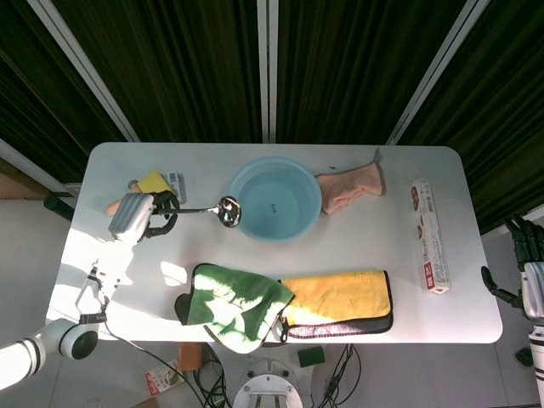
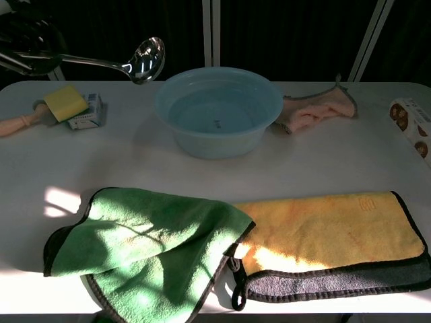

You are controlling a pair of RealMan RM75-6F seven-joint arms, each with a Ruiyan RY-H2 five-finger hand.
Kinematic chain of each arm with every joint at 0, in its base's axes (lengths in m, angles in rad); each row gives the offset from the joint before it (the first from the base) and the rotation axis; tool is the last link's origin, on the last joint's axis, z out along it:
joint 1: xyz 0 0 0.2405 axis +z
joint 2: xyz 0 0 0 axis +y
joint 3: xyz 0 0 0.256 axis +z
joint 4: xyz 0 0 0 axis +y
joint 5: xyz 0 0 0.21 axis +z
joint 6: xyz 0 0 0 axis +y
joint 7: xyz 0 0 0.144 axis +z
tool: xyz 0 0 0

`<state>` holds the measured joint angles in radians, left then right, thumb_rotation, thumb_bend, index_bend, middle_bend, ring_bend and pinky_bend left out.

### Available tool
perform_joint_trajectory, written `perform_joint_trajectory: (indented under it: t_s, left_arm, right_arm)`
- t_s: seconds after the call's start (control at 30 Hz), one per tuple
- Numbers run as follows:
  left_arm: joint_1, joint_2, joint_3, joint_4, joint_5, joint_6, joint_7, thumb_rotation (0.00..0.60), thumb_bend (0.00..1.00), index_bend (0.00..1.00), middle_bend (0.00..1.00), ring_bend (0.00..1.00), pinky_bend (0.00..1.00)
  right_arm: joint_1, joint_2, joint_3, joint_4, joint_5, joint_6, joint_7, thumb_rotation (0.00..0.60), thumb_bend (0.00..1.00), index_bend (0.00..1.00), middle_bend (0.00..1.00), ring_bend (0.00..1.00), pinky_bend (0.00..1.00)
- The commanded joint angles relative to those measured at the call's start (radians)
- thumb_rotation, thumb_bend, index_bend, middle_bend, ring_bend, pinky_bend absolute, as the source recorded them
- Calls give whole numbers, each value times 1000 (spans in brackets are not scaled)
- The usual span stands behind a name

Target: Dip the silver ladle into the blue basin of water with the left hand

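Observation:
My left hand (image 1: 146,215) grips the handle of the silver ladle (image 1: 223,210) and holds it in the air, roughly level. The ladle's bowl (image 2: 147,58) hangs just left of the blue basin's rim, above the table. The blue basin (image 1: 274,200) holds water and stands at the back middle of the white table (image 1: 357,246); in the chest view the basin (image 2: 219,114) is in the upper centre. The left hand (image 2: 27,50) shows at the top left edge of the chest view. My right hand (image 1: 527,255) hangs off the table's right side, holding nothing.
A yellow sponge brush (image 1: 144,187) and a small box (image 2: 86,112) lie at the back left. A pink cloth (image 1: 350,188) lies right of the basin. Green cloth (image 1: 236,304) and yellow cloth (image 1: 340,297) cover the front. A long carton (image 1: 427,235) lies at the right.

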<state>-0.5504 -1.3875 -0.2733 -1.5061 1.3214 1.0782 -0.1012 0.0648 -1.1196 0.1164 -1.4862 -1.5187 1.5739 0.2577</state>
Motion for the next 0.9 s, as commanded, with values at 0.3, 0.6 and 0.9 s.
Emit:
perform_joint_trajectory:
  t_s: [0.3,0.6,0.9]
  left_arm:
    - [-203,-147,-83,129,-191,-194,85,600,507,773,673,611,794]
    - [-296,-281,-64,331,-225,-232,145,600,507,787,677,624,802]
    - [-349,-356,-46,459,-188,-198,206,600,512,799,692,635,810]
  right_arm:
    - [-8,8,11,2,-3,28,41,600,363,22,0,0,0]
    - [-8,17,13,12,0,26,75,600,360,22,0,0,0]
    - [-9,18,16,18,0,30,88,600,360,22,0,0,0]
